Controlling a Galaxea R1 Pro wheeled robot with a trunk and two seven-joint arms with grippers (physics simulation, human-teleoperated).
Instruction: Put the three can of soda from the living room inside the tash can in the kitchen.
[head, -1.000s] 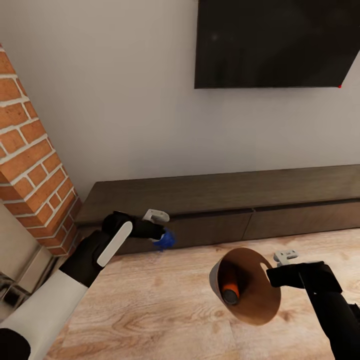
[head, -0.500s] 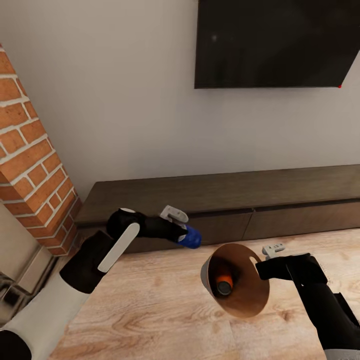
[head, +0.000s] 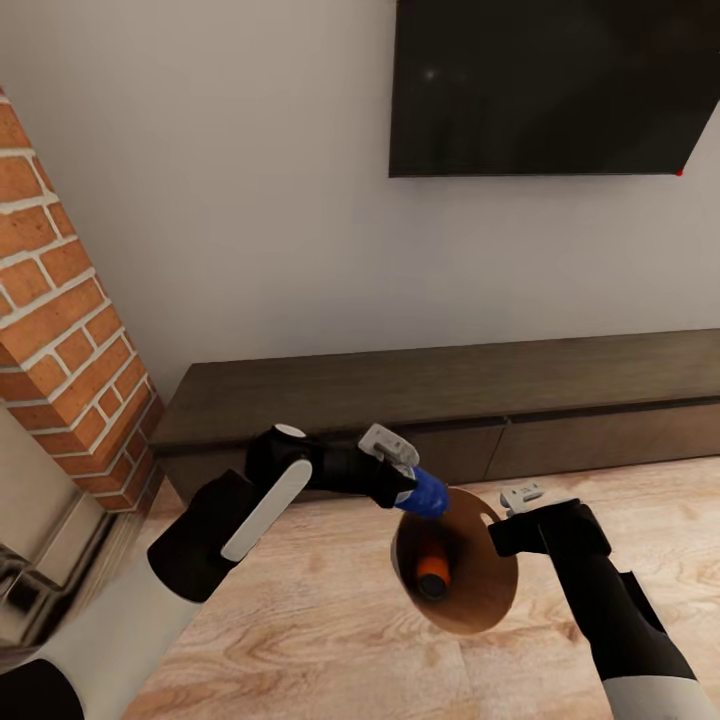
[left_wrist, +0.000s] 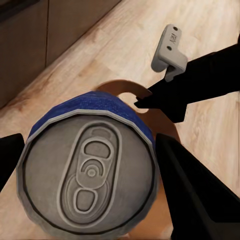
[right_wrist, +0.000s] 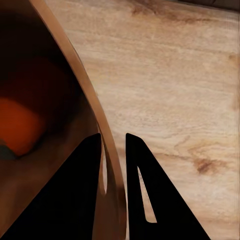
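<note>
Bin and blue can held aloft above the wood floor.
The round grey, wood-lined trash can, rigid and light, is pinched at its rim by the right gripper; an orange can lies inside. The smooth, slippery blue soda can, clamped across its sides by the left gripper, is at the rim.

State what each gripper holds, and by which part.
Left gripper clamps the dark blue soda can by its sides. Right gripper pinches the grey, wood-lined trash bin at its rim.

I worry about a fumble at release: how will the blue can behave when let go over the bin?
The blue can, a smooth cylinder, would likely slide into the tilted trash can and roll against the orange can.
</note>
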